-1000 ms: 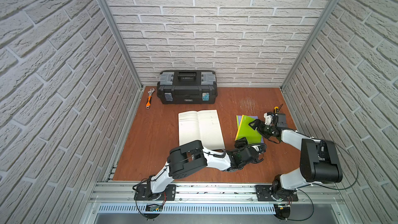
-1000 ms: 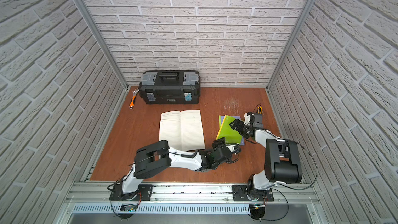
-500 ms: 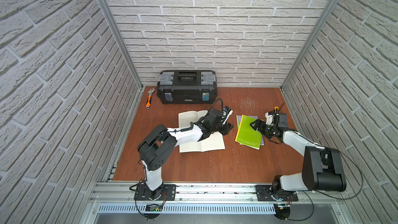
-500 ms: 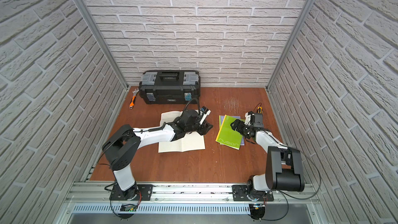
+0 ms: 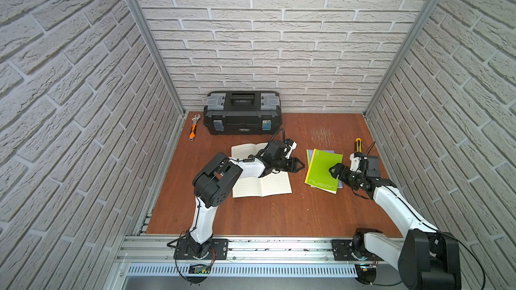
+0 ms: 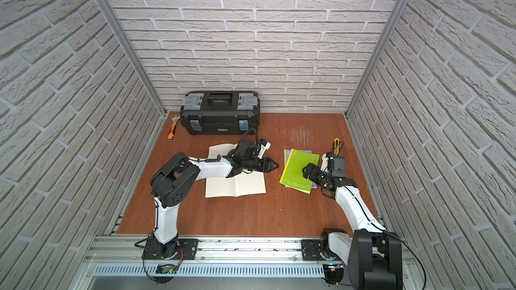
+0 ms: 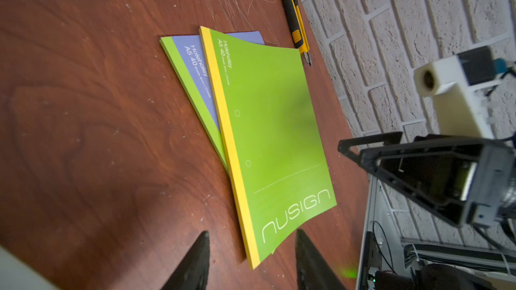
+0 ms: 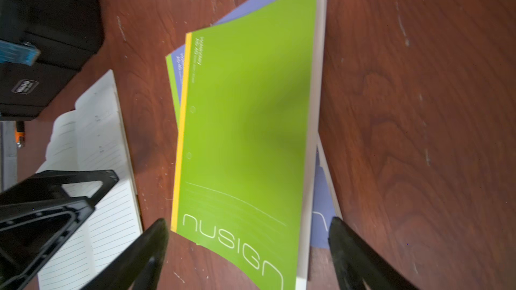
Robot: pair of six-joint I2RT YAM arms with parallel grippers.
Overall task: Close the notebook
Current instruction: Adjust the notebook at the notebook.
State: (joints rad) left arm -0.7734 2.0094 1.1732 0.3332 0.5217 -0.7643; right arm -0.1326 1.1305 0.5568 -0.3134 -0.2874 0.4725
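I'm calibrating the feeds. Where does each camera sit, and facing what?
Top views: overhead at the front, looking down at the table; left arm, right arm.
Left wrist: behind left gripper, facing green notebook; right gripper too.
Right wrist: behind right gripper, facing same notebook; left gripper too.
Shared: both wrists see the green notebook.

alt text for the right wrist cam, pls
A green notebook lies askew on a purple one on the wooden table, with the right hand, black fingers spread apart, in the foreground. Beside it lies the open lined notebook, partly hidden by the left hand.
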